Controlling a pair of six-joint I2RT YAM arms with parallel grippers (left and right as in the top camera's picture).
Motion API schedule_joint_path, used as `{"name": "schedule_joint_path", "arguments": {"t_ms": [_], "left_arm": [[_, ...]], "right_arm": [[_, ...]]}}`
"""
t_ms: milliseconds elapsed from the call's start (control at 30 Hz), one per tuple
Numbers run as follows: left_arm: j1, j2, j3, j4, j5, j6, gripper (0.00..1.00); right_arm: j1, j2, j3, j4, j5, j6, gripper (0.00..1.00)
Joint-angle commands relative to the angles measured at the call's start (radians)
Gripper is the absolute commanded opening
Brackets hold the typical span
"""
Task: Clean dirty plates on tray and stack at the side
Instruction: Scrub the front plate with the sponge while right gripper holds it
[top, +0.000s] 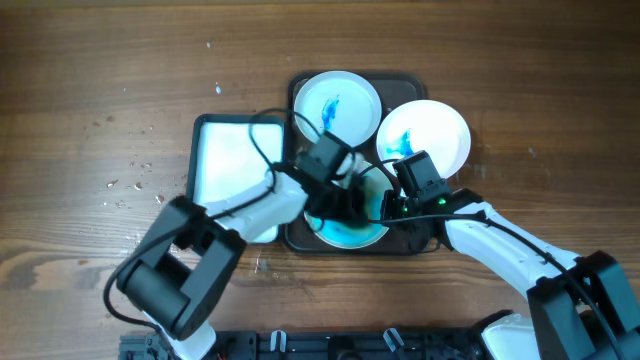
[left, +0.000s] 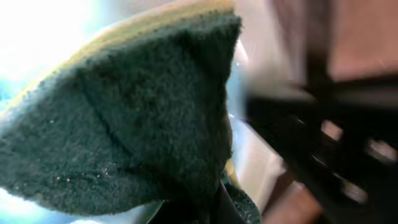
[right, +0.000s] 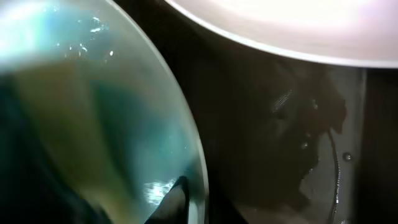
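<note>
The dark brown tray holds three white plates. One blue-smeared plate sits at the back left and another at the back right. The front plate is tinted teal. My left gripper is shut on a green and yellow sponge and holds it over the front plate. My right gripper is shut on that plate's right rim, with one finger inside the rim. The back right plate's edge shows at the top of the right wrist view.
A smaller dark-rimmed tray with a white inside lies directly left of the brown tray. Water drops dot the wooden table at the left. Cables run over the tray between the arms.
</note>
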Motion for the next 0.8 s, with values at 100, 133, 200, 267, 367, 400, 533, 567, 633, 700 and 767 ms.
{"name": "schedule_joint_path", "arguments": {"t_ms": [100, 133, 200, 267, 367, 400, 533, 567, 633, 700, 767], "left_arm": [[0.038, 0.012, -0.011, -0.211, -0.227, 0.016, 0.04], [0.067, 0.011, -0.011, -0.261, -0.307, 0.016, 0.04], [0.139, 0.01, -0.01, -0.349, -0.459, 0.016, 0.04], [0.201, 0.0, -0.008, -0.389, -0.545, 0.033, 0.04], [0.209, 0.0, -0.008, -0.34, -0.526, 0.053, 0.04], [0.204, 0.0, -0.008, -0.314, -0.495, 0.053, 0.04], [0.163, 0.002, -0.008, -0.067, -0.147, 0.024, 0.04], [0.141, 0.007, -0.008, -0.011, -0.089, -0.021, 0.04], [0.092, 0.031, -0.008, 0.074, -0.035, -0.063, 0.04], [0.037, 0.079, -0.008, 0.132, -0.006, -0.1, 0.04], [0.013, 0.115, -0.008, 0.161, 0.073, -0.112, 0.04]], "right_arm": [[0.003, 0.011, 0.006, -0.002, -0.003, -0.014, 0.11], [0.003, 0.011, 0.006, -0.002, -0.003, -0.014, 0.11], [0.003, 0.011, 0.006, -0.001, -0.003, -0.014, 0.11], [0.003, 0.011, 0.006, -0.001, -0.007, -0.014, 0.09], [0.003, 0.011, 0.006, -0.001, -0.007, -0.014, 0.09], [0.003, 0.011, 0.006, -0.002, -0.007, -0.015, 0.09], [0.003, 0.011, 0.006, -0.002, -0.007, -0.014, 0.08], [0.003, 0.011, 0.006, -0.002, -0.007, -0.014, 0.08], [0.003, 0.011, 0.006, -0.002, -0.007, -0.014, 0.08], [0.003, 0.011, 0.006, -0.003, -0.007, -0.014, 0.08], [0.003, 0.011, 0.006, -0.003, -0.01, -0.014, 0.08]]}}
